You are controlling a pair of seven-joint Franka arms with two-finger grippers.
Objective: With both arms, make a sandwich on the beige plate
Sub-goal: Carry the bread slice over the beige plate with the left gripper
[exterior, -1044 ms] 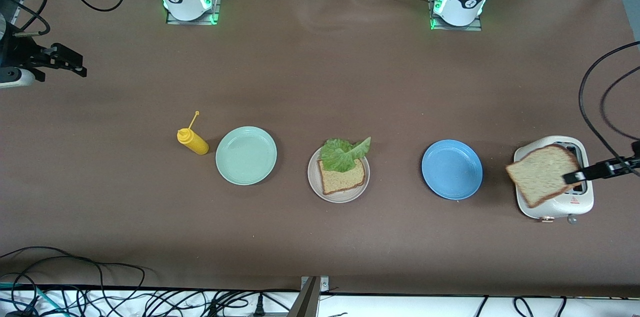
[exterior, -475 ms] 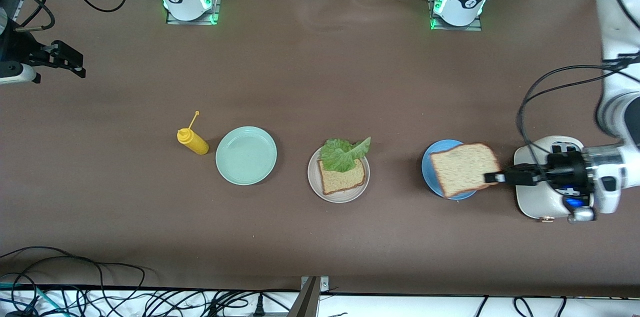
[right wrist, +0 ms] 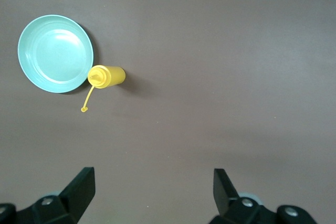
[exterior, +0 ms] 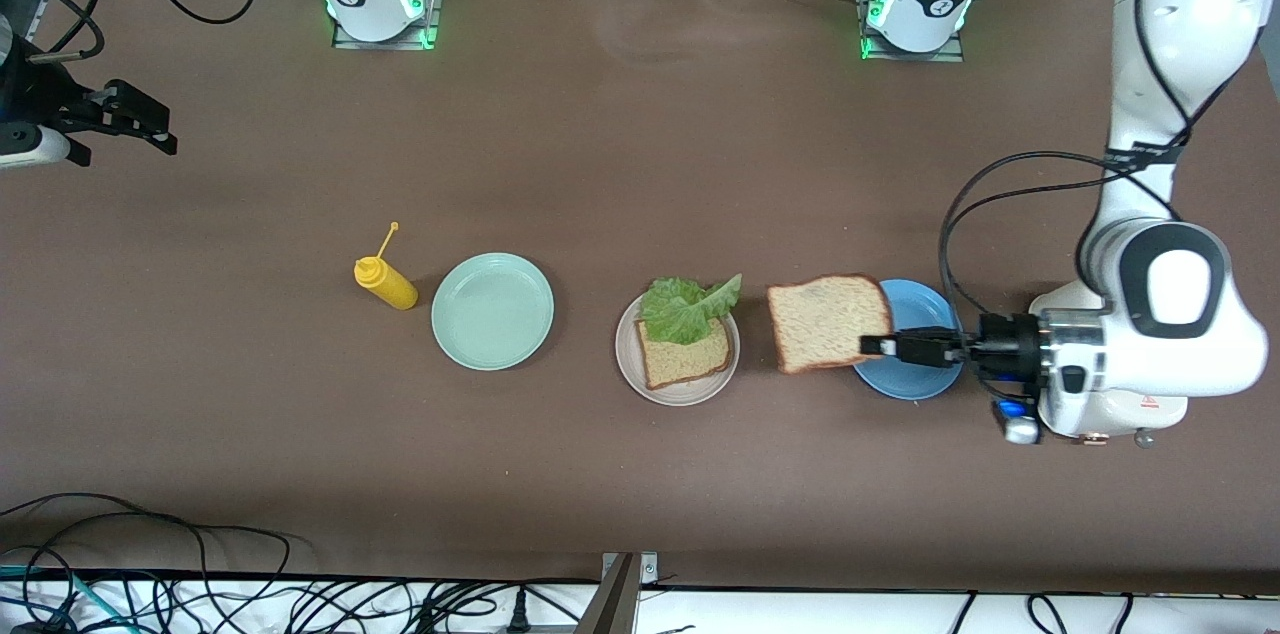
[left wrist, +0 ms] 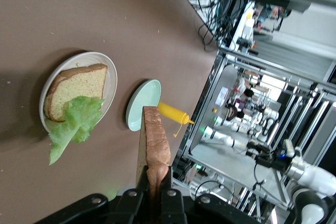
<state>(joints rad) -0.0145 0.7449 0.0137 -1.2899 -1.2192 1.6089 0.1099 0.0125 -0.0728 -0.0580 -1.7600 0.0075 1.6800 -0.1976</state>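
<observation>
With my left gripper (exterior: 872, 345) clamped on the second bread slice (exterior: 828, 322) at centre-right of the frame and the right gripper (right wrist: 152, 188) waiting open, I judge the next move must lower it squarely onto the lettuce (exterior: 688, 306) on the beige plate (exterior: 629, 369).

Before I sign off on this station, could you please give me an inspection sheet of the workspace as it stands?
Surface: brown table, flat.
Job's things: beige plate holds bread slice with lettuce leaf on it; second bread slice in the air.
Clutter: mint-green plate, blue plate, yellow squeeze bottle, toaster.
Grippers: left gripper shut on second bread slice, over the blue plate's edge; right gripper open, waiting at its table end.
Cables: black cables along the table edge nearest the camera.
Surroundings: metal frame, other robot arms and cables beyond the table.
</observation>
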